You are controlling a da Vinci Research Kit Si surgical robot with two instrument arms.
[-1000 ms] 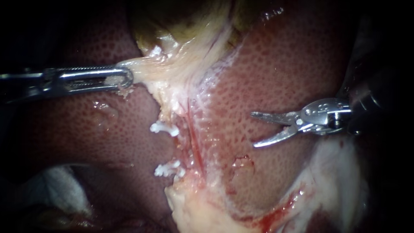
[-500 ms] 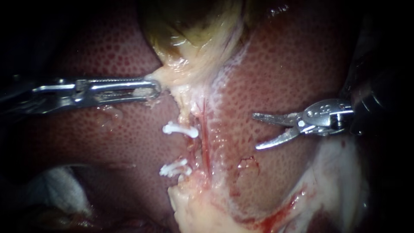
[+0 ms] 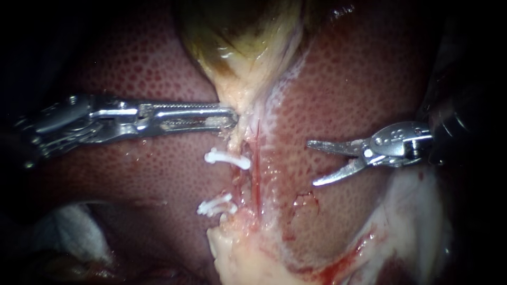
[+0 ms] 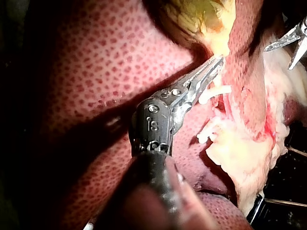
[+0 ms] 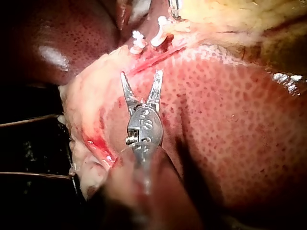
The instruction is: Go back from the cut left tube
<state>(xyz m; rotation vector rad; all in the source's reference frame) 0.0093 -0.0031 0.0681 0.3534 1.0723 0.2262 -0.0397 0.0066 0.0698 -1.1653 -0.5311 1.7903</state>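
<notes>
Endoscope view — right instrument (image 3: 312, 162), jaws open, over liver (image 3: 359, 79).

Left instrument (image 3: 229, 117) and right instrument (image 3: 312, 162) are showing polished glossy metal, left jaws looking ridged inside, upper clip (image 3: 227, 159) and lower clip (image 3: 214, 207) are looking like matt white plastic, liver (image 3: 359, 79) is glistening wet, smooth, finely speckled, gallbladder (image 3: 243, 47) is shining slick.
</notes>
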